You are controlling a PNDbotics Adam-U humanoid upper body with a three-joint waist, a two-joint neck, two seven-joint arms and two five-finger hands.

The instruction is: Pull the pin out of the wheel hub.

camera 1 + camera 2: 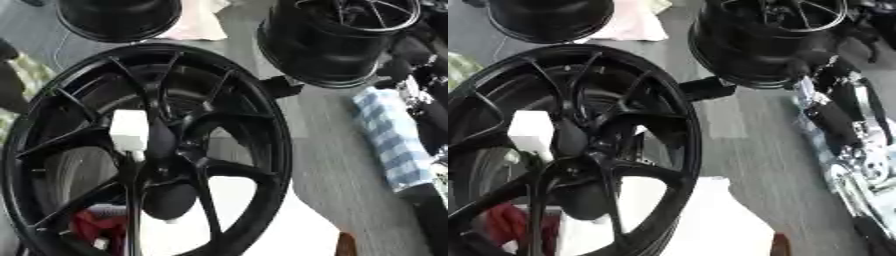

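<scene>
At wheel hub [162, 167] centre: white pin [129, 131] stands just above, long axis near vertical. Right arm [833, 120] well apart at right; hand visible, fingers ordered partly open.

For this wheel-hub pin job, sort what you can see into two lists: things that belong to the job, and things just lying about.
Belongs to the job:
- large black spoked wheel
- white block at its hub, possibly the pin's handle
- robot's right arm; its robot hand is visible

Just lying about:
- two other black wheels behind
- blue checked cloth
- pink cloth
- red thing behind the spokes
</scene>
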